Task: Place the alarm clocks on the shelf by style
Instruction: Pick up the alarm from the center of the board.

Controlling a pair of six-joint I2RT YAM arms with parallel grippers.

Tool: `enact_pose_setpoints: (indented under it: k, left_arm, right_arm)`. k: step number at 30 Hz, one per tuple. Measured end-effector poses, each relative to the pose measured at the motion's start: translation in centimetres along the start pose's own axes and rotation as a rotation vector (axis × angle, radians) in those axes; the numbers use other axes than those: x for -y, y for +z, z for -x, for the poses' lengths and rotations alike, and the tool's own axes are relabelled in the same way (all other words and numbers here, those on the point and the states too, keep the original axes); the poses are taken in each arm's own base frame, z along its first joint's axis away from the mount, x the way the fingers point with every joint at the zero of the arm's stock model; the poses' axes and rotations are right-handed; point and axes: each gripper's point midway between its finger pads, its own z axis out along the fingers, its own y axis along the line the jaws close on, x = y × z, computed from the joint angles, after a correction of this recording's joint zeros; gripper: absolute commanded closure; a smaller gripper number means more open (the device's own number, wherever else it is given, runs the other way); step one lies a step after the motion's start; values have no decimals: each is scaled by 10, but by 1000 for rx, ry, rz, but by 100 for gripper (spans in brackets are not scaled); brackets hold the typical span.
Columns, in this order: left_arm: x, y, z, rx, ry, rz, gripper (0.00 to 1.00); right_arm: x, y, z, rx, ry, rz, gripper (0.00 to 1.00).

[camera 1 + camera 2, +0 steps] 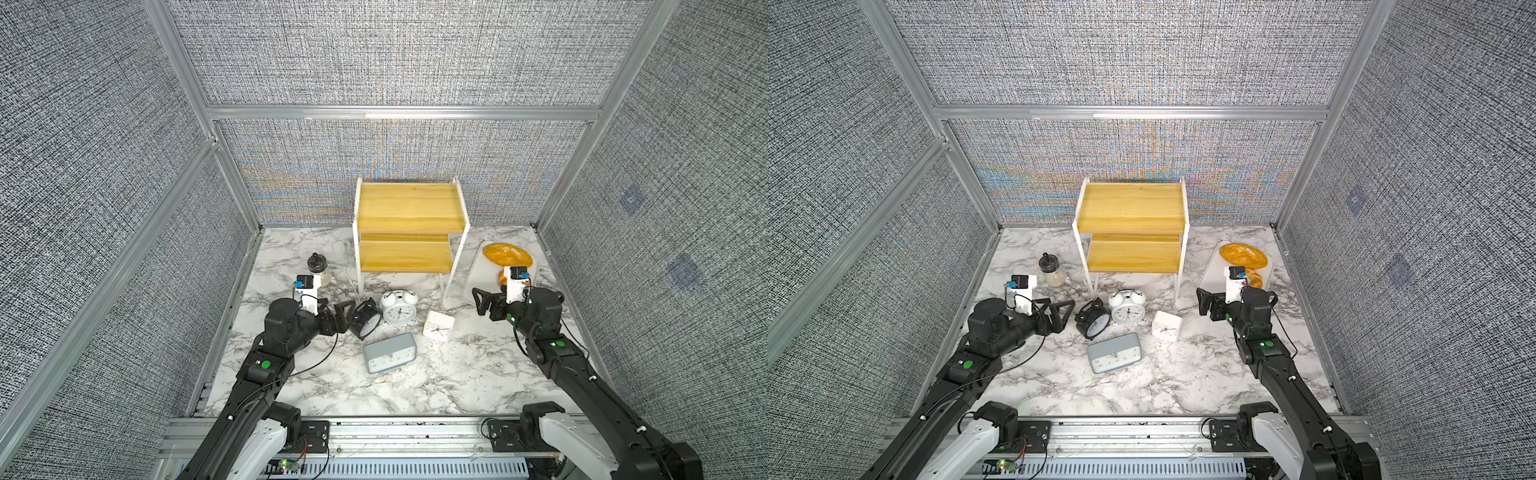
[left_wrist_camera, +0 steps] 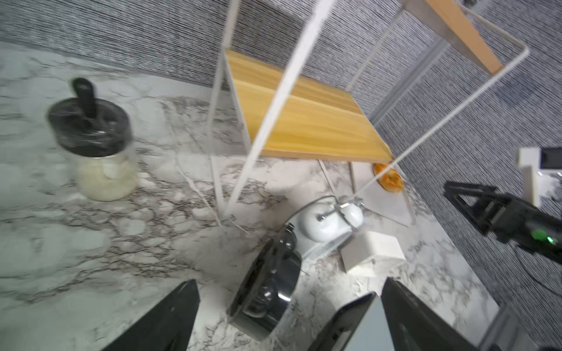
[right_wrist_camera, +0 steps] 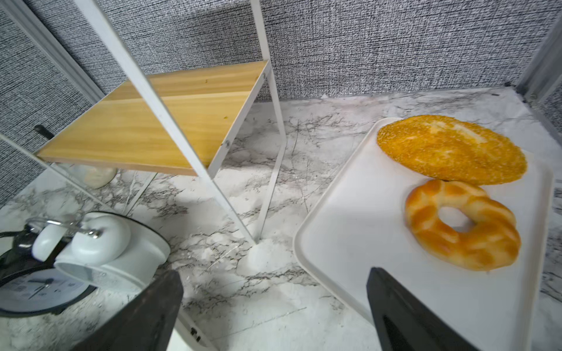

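Note:
The shelf [image 1: 409, 216], yellow boards in a white frame, stands at the back with both tiers bare. In front of it on the marble sit a black twin-bell clock [image 1: 365, 319], a white twin-bell clock [image 1: 399, 307], a small white square clock [image 1: 438, 326] and a grey-blue rectangular clock [image 1: 390, 353]. My left gripper [image 1: 344, 316] is open just left of the black clock [image 2: 267, 288], which lies between and ahead of its fingers, untouched. My right gripper [image 1: 478, 301] hangs open and holds nothing, right of the square clock and beside the shelf's front right leg.
A glass jar with a black lid [image 1: 318, 266] stands left of the shelf, behind my left arm. A white tray [image 1: 482, 278] at the right holds a flat bread [image 1: 507, 253] and a ring-shaped bread [image 3: 462, 225]. Grey fabric walls enclose the table.

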Motion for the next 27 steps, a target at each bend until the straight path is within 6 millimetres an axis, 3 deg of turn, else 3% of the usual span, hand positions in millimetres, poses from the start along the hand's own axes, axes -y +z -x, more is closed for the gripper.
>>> enact_pose_setpoints:
  k: [5,15,21,27]
  left_arm:
    - [28,7,-19,-76,102,-89,4]
    - [69,21,-50,-214,287,-246,10]
    - [94,29,-73,-321,406,-330,20]
    - [100,39,-112,-496,490,-353,27]
  right_arm:
    - [-21,-3,-11,-43,-13,73,1]
    - [-71,-4,-50,-188,-32,214,1]
    - [-80,-5,-62,-227,-53,221,1]
    - [-81,-7,-58,-209,-61,215,1]
